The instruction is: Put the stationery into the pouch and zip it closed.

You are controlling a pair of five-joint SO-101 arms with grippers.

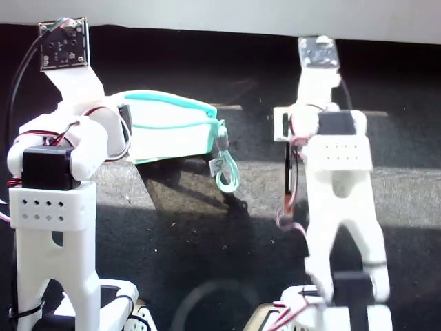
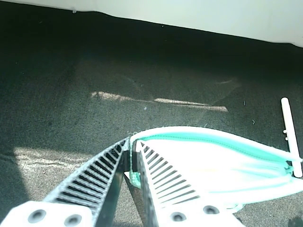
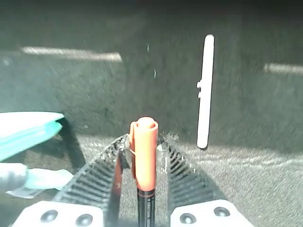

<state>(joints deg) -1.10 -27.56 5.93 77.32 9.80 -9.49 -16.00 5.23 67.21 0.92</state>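
Right tool (image 3: 143,139) pinches an orange-capped pen (image 3: 143,158), barrel cut off; left tool (image 2: 132,144) pinches the pouch (image 2: 213,161).

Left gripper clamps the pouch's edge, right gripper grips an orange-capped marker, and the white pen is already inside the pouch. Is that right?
The white pen is wrong: it lies on the dark table, outside the pouch, as the right wrist view shows. The left gripper does clamp the pouch's edge, and the right gripper grips the orange-capped marker.
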